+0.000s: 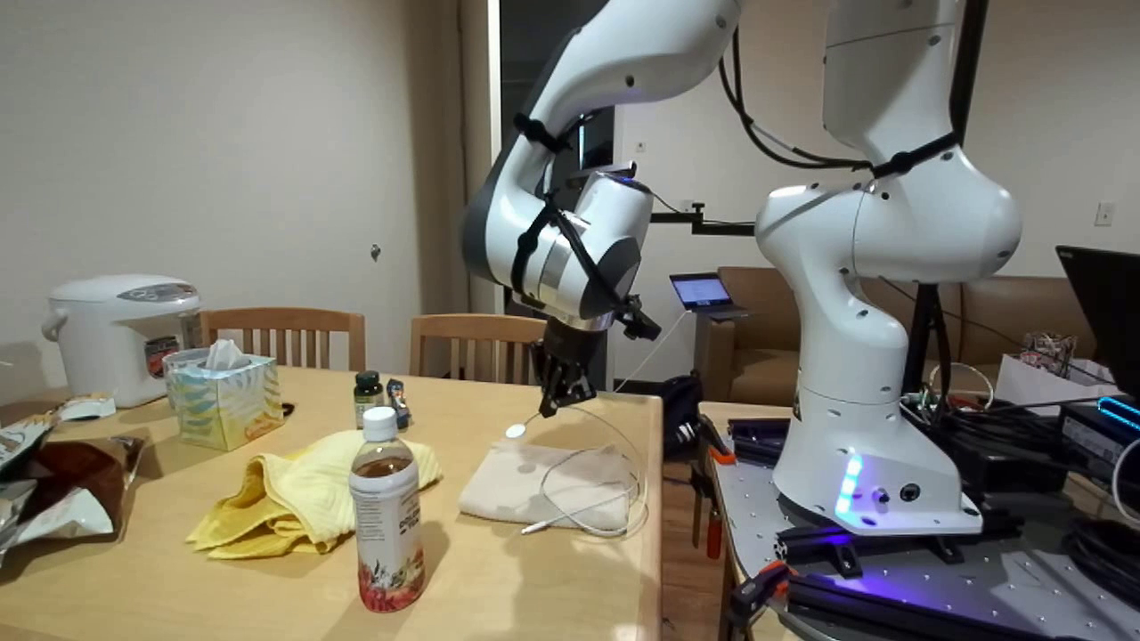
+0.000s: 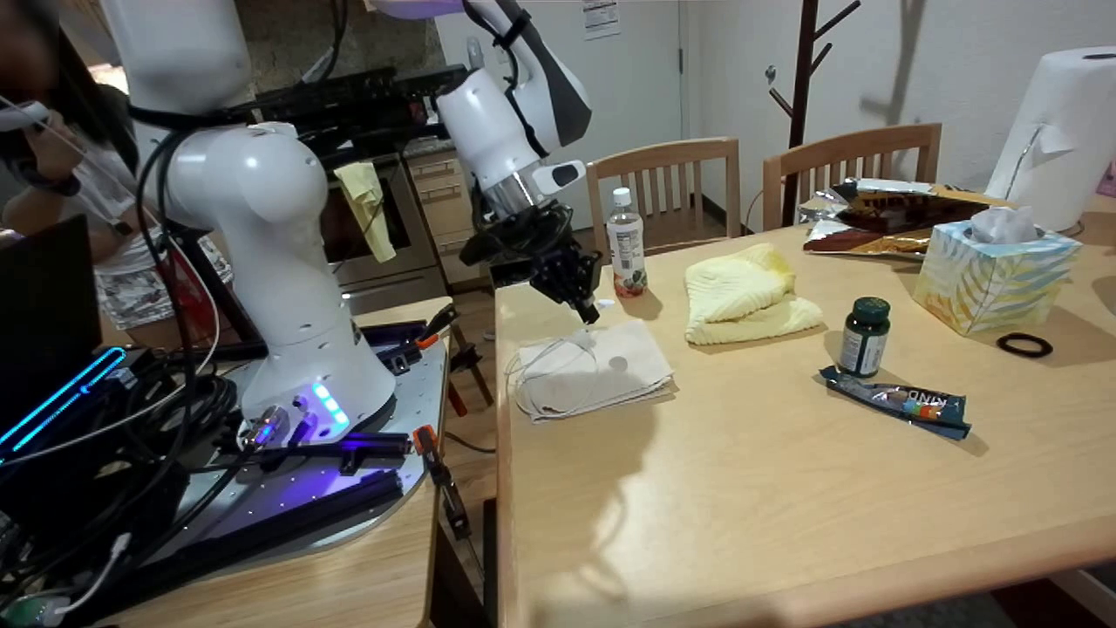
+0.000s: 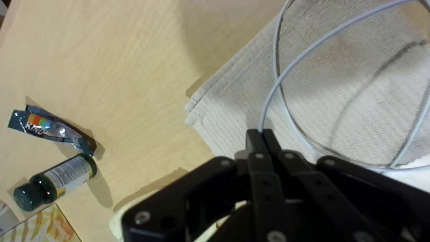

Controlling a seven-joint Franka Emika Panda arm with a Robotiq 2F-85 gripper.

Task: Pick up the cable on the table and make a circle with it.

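Note:
The cable is thin and white. It (image 3: 309, 50) is pinched between the tips of my gripper (image 3: 260, 131) in the wrist view and curves up and away from them. The rest lies in loose loops on a folded beige cloth (image 3: 235, 90). In an exterior view the cable (image 1: 610, 533) has a slim plug (image 1: 534, 527) at the cloth's front edge. A round white disc (image 1: 515, 431) on its other end is near my gripper (image 1: 565, 405); I cannot tell whether it touches the table. My gripper (image 2: 588, 316) points down, a little above the cloth (image 2: 641, 359).
A drink bottle (image 1: 387, 525) and a crumpled yellow cloth (image 1: 312, 490) stand and lie beside the beige cloth. A green pill bottle (image 2: 865, 337), a snack bar (image 2: 898, 401) and a tissue box (image 2: 994, 279) are further along. The table edge (image 1: 661, 499) is close to the cable.

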